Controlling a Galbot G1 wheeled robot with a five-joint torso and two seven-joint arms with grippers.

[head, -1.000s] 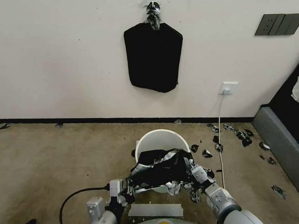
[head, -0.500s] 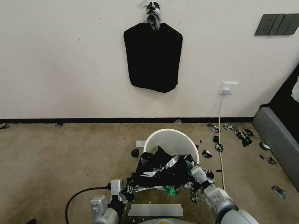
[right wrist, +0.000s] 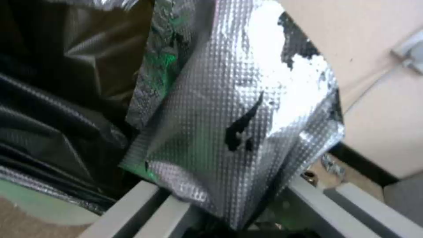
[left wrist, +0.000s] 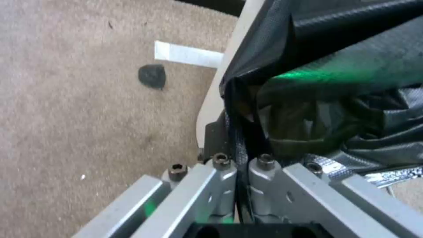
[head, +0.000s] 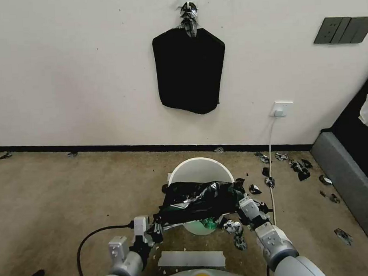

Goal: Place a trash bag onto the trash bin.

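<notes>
The cream-white trash bin [head: 199, 170] stands on the carpet in front of me, below the wall. The crinkled black trash bag [head: 199, 200] is stretched across the bin's near half, held from both ends. My left gripper [head: 155, 230] is shut on the bag's left edge. In the left wrist view that gripper [left wrist: 240, 162] pinches the bag [left wrist: 335, 66] right beside the bin's rim [left wrist: 220, 89]. My right gripper [head: 244, 204] is shut on the bag's right edge, just right of the bin. The right wrist view has silvery bag film [right wrist: 238, 99] draped over its fingers [right wrist: 132, 211].
A flat black bundle of bags [head: 189, 68] hangs on the wall above the bin. Torn black scraps [head: 299, 167] and a white cable [head: 271, 171] lie right of the bin. A grey furniture edge [head: 348, 183] runs along the right. A white tape strip [head: 192, 259] lies near my base.
The bag has been pulled wider and flatter over the bin's near side. My right gripper moved right and up. The bin shifted back to the left.
</notes>
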